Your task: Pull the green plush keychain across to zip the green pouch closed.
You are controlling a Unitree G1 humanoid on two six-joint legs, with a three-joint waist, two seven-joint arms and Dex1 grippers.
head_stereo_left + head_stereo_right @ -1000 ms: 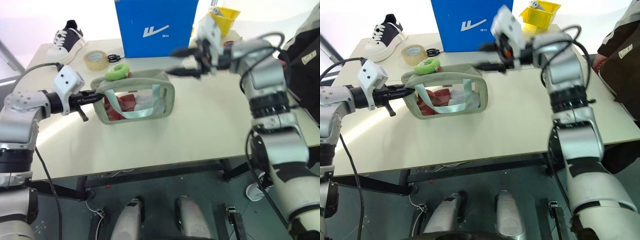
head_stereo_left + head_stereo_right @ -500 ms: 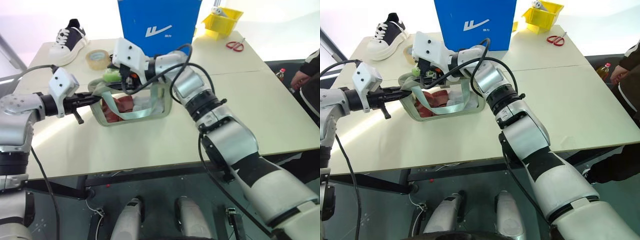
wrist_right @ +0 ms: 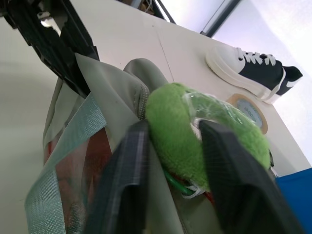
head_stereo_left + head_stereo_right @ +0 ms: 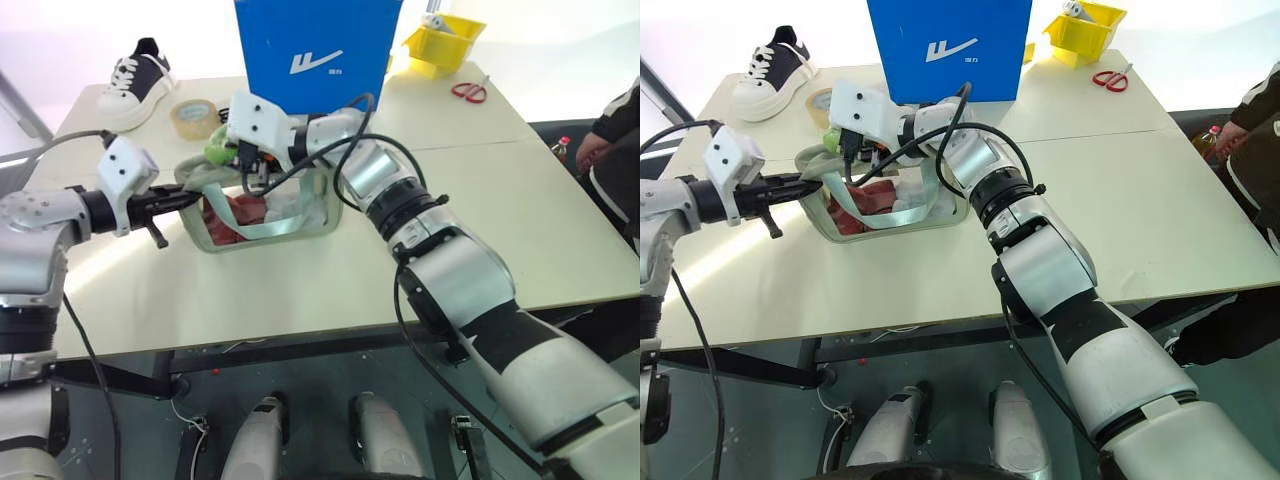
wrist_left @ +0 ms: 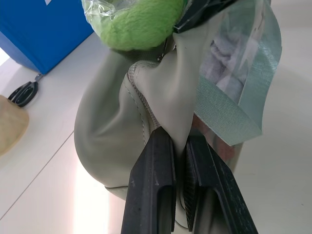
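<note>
The right gripper's (image 3: 170,146) fingers (image 3: 127,161) stood on either side of the green plush keychain (image 3: 195,136), closed in against its fuzzy body, which bulged out between them. The left gripper's (image 5: 179,146) fingers (image 5: 155,180) were pinched shut on a fold of fabric at the end of the green pouch (image 4: 262,205), anchoring it. The pouch stood upright towards the desk's (image 4: 450,250) far left corner, just in front of the blue box (image 4: 318,50), with the keychain at its top left end beside the left gripper.

Risks, as judged. The plush was soft and partly wrapped in clear film; a grip on it alone could slide off once the slider resisted. A pull angled away from the zip line might jam the teeth or lift the pouch. If the left pinch on thin fabric gave way, the whole pouch would drag across the desk without closing. The mint strap (image 4: 285,215) hung close to the zip and could foul it.

Writing. The blue box bore a white slanted logo mark with small characters beside it, too small to read. No text was legible on the tape roll (image 4: 192,117), the sneaker (image 4: 135,75) or the yellow bin (image 4: 445,40).
</note>
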